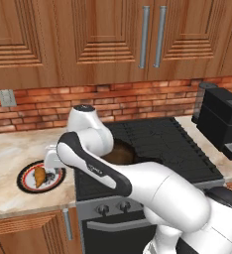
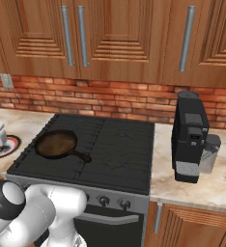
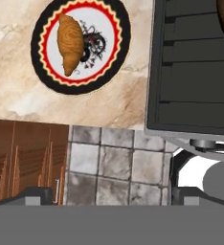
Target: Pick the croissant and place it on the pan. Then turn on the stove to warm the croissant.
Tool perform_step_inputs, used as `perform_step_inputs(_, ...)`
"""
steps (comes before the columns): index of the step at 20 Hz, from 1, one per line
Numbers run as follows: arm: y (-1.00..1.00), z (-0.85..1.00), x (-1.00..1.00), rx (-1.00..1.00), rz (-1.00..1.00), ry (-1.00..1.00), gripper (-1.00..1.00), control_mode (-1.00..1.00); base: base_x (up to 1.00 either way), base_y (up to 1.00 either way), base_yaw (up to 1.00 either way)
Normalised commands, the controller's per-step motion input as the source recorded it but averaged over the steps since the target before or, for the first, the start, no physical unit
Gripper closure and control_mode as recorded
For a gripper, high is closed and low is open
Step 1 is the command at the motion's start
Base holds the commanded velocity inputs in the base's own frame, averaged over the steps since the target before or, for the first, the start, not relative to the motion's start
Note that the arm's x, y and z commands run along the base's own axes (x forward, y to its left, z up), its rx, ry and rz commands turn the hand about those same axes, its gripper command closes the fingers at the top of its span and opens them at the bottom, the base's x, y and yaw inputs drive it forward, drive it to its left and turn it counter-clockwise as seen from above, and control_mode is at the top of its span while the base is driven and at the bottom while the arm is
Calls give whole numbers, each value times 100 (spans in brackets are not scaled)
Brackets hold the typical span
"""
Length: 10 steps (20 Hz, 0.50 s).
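The croissant (image 3: 70, 44) is a golden-orange crescent lying on the left half of a round plate (image 3: 125, 48) with a black-red rim, on the counter left of the stove (image 3: 195, 72). In the left base view the croissant (image 1: 40, 176) rests just below my gripper (image 1: 51, 170), which hovers over the plate (image 1: 26, 186). The gripper (image 3: 111, 195) is open with nothing between its fingers. The dark-brown pan (image 2: 57, 144) sits on the front-left grate of the stove (image 2: 120, 154), handle pointing right. My arm hides part of the pan (image 1: 122, 152).
A black coffee machine (image 2: 190, 137) stands on the counter right of the stove. Small round knobs (image 2: 104, 200) line the stove's silver front panel. Wooden cabinets hang above a brick backsplash, and tiled floor (image 3: 114, 162) lies below the counter edge.
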Motion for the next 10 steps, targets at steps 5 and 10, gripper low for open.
perform_step_inputs(5, 9, -1, 11, 0, -3, 0, -100, -100, 0, 0, 0)
perform_step_inputs(10, 7, -2, 12, 0, -1, 0, -100, -100, 0, 0, 0)
